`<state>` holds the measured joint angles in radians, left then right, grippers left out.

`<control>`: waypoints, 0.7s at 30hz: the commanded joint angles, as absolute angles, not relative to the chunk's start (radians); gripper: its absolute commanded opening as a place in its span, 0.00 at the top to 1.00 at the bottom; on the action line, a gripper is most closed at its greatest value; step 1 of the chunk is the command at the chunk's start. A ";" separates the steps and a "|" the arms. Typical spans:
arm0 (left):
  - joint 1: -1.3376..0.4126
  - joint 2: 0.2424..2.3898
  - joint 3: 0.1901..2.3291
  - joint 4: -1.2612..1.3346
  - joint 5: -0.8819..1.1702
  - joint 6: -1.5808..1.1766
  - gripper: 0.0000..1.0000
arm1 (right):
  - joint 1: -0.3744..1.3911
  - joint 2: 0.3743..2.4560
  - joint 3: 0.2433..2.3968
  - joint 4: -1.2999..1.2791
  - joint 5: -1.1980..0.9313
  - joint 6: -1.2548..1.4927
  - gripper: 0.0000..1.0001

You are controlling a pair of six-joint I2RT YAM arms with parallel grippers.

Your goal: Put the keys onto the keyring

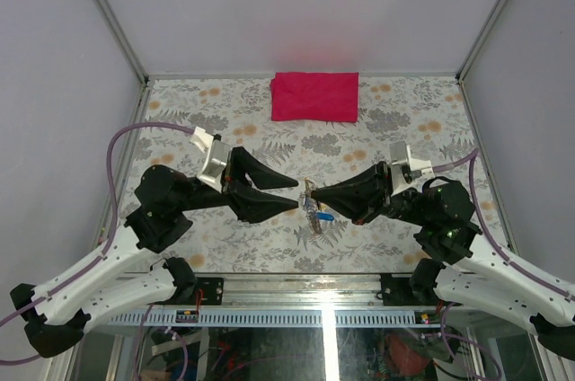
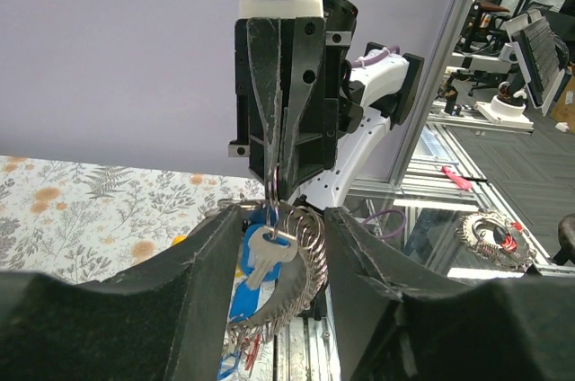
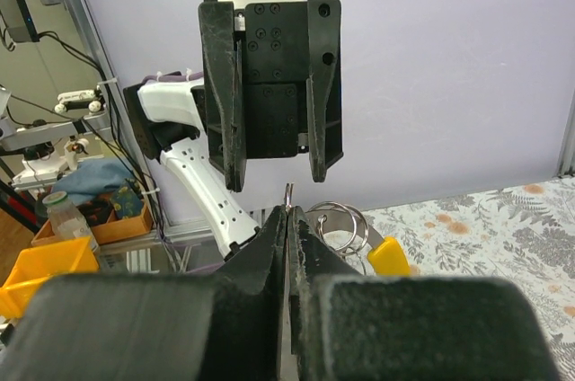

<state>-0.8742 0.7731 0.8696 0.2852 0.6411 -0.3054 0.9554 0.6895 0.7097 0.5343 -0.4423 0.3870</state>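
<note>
Your closed right tool [image 2: 277, 187] pinches the keyring [image 2: 308, 235]; keys [image 2: 266, 253] hang beneath, just beyond your left tool's [image 1: 297, 194] half-spread fingers.

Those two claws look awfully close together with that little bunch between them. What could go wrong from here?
The right gripper seems to pinch the keyring with only its fingertips, keys dangling below: the bunch could slip or swing. The left gripper, open just short of those keys, might close on the wrong piece or bump the other fingertips.
</note>
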 commanded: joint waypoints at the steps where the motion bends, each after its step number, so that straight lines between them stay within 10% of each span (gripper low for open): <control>1: -0.874 0.782 0.861 0.391 0.660 -0.328 0.59 | 0.951 0.697 0.772 0.603 -0.463 0.362 1.00; 21: -0.883 0.829 0.853 0.413 0.664 -0.330 0.72 | 0.951 0.706 0.777 0.616 -0.471 0.367 1.00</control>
<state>-0.8764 0.8249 0.8551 0.3462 0.6510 -0.3252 0.9554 0.7090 0.7174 0.5274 -0.4656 0.3756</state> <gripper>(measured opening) 0.290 0.010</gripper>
